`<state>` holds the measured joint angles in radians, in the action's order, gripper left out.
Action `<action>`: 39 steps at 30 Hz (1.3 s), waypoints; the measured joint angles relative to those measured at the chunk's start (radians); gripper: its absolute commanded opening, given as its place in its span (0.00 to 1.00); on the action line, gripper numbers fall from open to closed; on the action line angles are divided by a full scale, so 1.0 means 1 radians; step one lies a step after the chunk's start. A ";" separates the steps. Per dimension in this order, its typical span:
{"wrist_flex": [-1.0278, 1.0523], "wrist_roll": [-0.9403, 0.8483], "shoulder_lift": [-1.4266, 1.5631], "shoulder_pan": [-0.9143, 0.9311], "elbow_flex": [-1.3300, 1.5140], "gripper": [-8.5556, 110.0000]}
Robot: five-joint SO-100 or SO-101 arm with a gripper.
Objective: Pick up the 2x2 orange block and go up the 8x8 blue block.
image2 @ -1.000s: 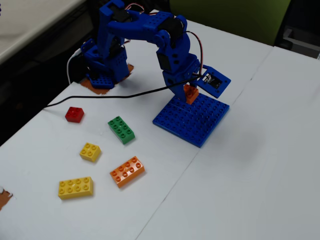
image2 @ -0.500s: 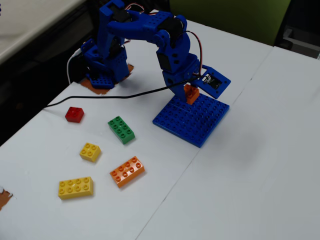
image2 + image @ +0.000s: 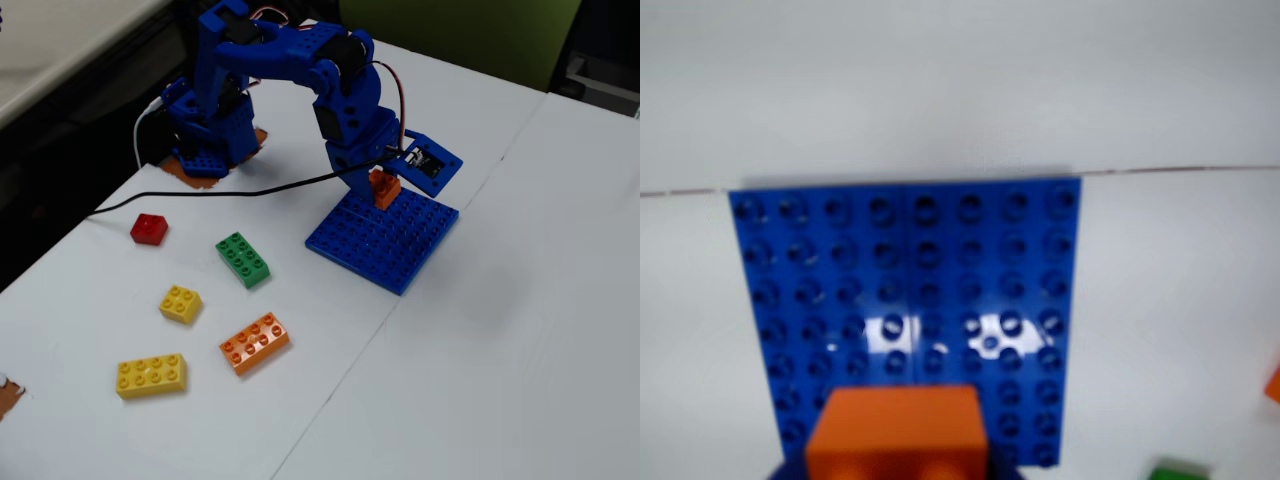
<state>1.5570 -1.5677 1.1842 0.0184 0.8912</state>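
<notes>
The 2x2 orange block is held in my gripper, just above the far edge of the 8x8 blue block in the fixed view. In the wrist view the orange block fills the bottom centre, blurred, over the blue studded plate. My jaws are shut on the block; the fingertips themselves are hidden behind it in the wrist view. I cannot tell whether the block touches the plate's studs.
On the white table left of the plate lie a green 2x4 brick, a red 2x2 brick, a small yellow brick, a long orange brick and a long yellow brick. A black cable runs across.
</notes>
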 measured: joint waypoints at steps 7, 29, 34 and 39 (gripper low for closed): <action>-0.005 -0.003 0.000 -0.002 0.000 0.07; -0.009 -0.014 -0.002 -0.002 0.000 0.07; -0.009 -0.014 -0.002 -0.002 0.000 0.07; -0.009 -0.014 -0.002 -0.002 0.000 0.07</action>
<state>1.5478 -1.5815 1.1827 0.0169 0.8912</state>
